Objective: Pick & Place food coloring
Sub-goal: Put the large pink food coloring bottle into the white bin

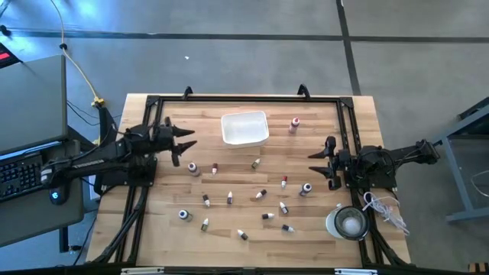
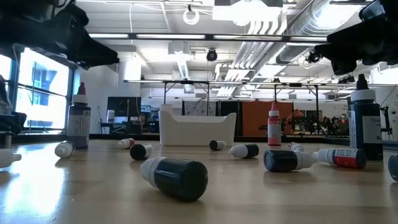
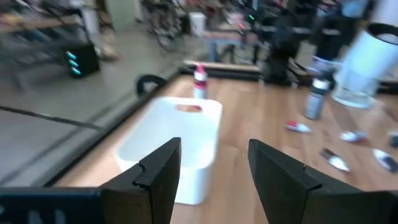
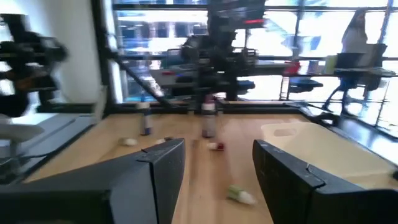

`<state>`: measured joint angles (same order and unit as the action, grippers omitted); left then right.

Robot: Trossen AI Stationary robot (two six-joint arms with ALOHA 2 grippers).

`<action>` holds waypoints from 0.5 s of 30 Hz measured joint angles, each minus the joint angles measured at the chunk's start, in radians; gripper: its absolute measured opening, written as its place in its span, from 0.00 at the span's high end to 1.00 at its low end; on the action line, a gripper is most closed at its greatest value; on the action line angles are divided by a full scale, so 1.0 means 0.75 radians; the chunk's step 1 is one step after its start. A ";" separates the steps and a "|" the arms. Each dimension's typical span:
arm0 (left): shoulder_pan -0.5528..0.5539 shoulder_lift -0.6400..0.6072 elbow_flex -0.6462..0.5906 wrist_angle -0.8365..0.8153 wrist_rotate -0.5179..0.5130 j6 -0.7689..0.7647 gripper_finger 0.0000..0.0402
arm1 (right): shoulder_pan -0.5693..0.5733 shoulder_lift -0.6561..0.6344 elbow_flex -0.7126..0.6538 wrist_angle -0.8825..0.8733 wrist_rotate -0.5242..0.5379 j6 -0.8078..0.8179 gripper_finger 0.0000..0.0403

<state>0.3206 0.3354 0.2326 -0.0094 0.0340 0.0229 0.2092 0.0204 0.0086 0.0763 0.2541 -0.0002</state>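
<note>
Lying scattered, food coloring bottles point(image 1: 263, 195), labels unreadable

About seventeen dropper bottles point(image 1: 230, 198), one tray point(image 1: 244, 127), one container point(image 1: 350, 222).

Table top point(image 1: 229, 229): pale wood planks, smooth, slight sheen. Frame point(image 1: 244, 98) around it: black metal, matt. Square tray point(image 1: 244, 128): white plastic, smooth, semi-matt. Food coloring bottles point(image 2: 176, 176): glossy dark or pale plastic, ribbed white caps. Round container point(image 1: 349, 222): clear glossy plastic. Left gripper point(image 3: 214, 177) and right gripper point(image 4: 217, 174): matt black plastic fingers.
</note>
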 joint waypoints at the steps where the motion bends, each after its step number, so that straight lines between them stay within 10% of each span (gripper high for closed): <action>1: 0.000 0.043 0.013 0.001 0.019 -0.002 0.54 | 0.000 0.000 0.000 0.006 0.044 0.000 0.55; 15: 0.000 0.282 0.024 0.007 0.089 0.078 0.54 | 0.000 0.000 0.000 0.059 0.110 0.170 0.55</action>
<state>0.3205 0.5471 0.2508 -0.0038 0.1006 0.0813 0.2092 0.0204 0.0086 0.1208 0.3365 0.1271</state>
